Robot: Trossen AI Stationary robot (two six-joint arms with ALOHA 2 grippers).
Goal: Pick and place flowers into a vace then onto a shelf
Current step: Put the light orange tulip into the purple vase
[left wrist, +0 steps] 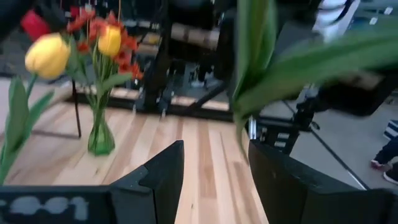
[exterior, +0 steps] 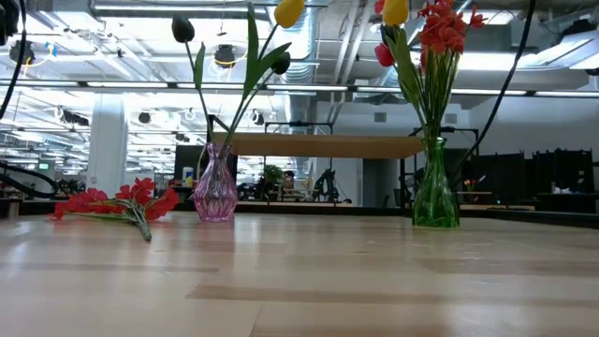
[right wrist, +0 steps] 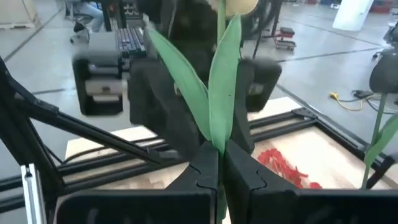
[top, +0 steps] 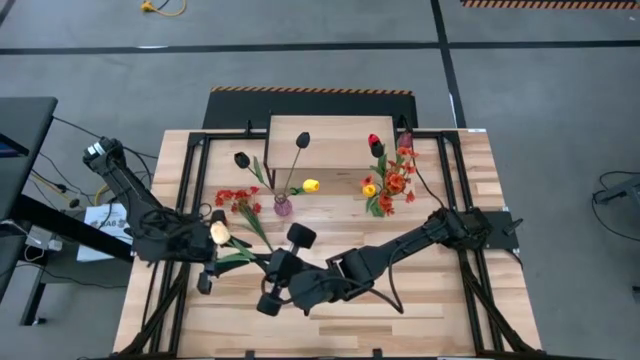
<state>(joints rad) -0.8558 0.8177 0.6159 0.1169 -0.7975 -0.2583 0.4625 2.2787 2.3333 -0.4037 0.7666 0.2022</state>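
The right end effector [right wrist: 219,171] is clamped on a cream tulip's stem [right wrist: 221,93], holding it upright for handover. The left end effector [left wrist: 214,180] stands partly open around the leaves, ready to receive it above the bench [top: 440,310].

Bystanders on and around the table

Wood-plank tabletop [top: 430,300] inside a black metal frame [top: 470,270]; grey floor [top: 560,100] all around, yellow-black hazard tape [top: 310,91] along the far edge, yellow cable [top: 160,8] beyond. Papers [top: 100,222] and a dark desk [top: 20,140] off to one side.
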